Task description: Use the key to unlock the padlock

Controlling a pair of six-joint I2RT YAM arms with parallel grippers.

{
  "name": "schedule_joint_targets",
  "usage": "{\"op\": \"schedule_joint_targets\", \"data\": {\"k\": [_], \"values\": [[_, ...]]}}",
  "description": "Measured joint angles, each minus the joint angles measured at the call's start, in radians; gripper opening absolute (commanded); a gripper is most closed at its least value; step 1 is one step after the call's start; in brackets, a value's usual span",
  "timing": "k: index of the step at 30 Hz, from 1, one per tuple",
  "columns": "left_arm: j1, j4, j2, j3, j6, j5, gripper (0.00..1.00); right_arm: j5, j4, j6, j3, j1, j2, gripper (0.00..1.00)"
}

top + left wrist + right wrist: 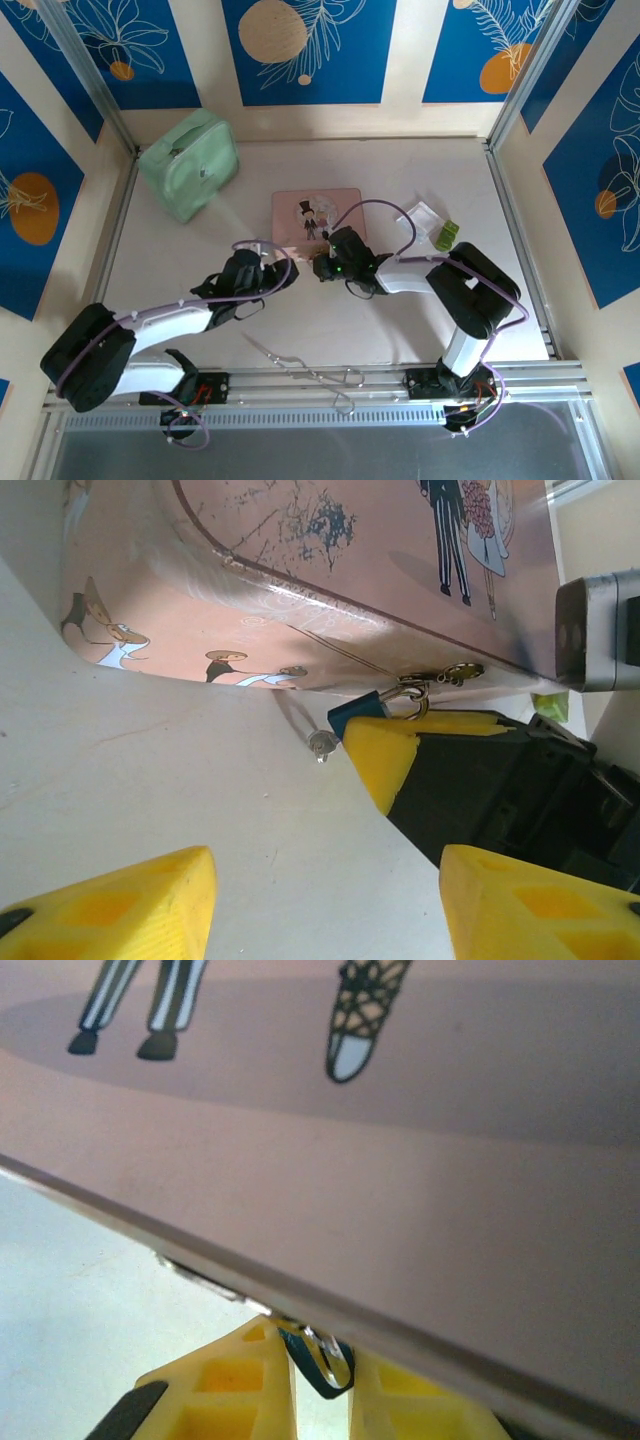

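Note:
The padlock (pixel 356 712), tiny with a blue-teal body, hangs by its shackle from the clasp on the front edge of the pink picture tin (pixel 317 212). A small silvery key (pixel 320 745) with a thin wire ring sticks out of the lock's lower end. My right gripper (pixel 320 1368) is shut on the padlock (pixel 322 1368), its yellow fingers (pixel 385 750) pinching the blue body against the tin's edge. My left gripper (pixel 330 910) stands open just short of the key, low over the table, with nothing between its fingers. From above, both grippers (pixel 285 270) (pixel 322 266) meet at the tin's front edge.
A mint-green pouch (pixel 190 165) lies at the back left. A white packet (pixel 424 217) and a small green item (pixel 447 234) sit right of the tin. A long thin wire-like metal tool (pixel 300 360) lies near the front rail. Frame posts border both sides.

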Motion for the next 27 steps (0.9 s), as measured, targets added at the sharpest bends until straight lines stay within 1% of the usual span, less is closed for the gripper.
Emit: {"op": "schedule_joint_targets", "data": {"k": [2,6,7,8,9,11,14,16,18,24,27], "values": [[-0.002,0.029,0.022,-0.008,-0.013,0.002,0.63,-0.021,-0.025,0.008,0.011,-0.007,-0.002,0.11],[-0.013,0.082,0.062,-0.017,-0.043,0.005,0.52,-0.078,-0.105,0.021,0.05,-0.024,-0.002,0.1],[-0.014,0.097,0.068,-0.018,-0.051,0.007,0.46,-0.089,-0.12,0.024,0.057,-0.028,-0.002,0.1],[-0.016,0.115,0.077,-0.019,-0.054,0.01,0.37,-0.102,-0.138,0.027,0.066,-0.031,-0.002,0.09],[-0.018,0.134,0.088,-0.018,-0.058,0.014,0.31,-0.113,-0.156,0.028,0.074,-0.034,-0.002,0.09],[-0.02,0.169,0.113,-0.019,-0.07,0.026,0.25,-0.134,-0.186,0.031,0.086,-0.037,-0.002,0.09],[-0.021,0.217,0.161,-0.019,-0.087,0.04,0.24,-0.173,-0.213,0.035,0.095,-0.049,-0.002,0.09],[-0.022,0.247,0.188,-0.019,-0.099,0.051,0.27,-0.201,-0.227,0.039,0.1,-0.058,-0.002,0.09],[-0.022,0.276,0.211,-0.019,-0.111,0.055,0.32,-0.229,-0.238,0.046,0.103,-0.066,-0.003,0.09],[-0.022,0.337,0.235,-0.021,-0.129,0.063,0.34,-0.305,-0.279,0.056,0.109,-0.091,-0.015,0.09],[-0.022,0.355,0.253,-0.021,-0.14,0.063,0.41,-0.333,-0.291,0.057,0.116,-0.103,-0.021,0.09]]}}
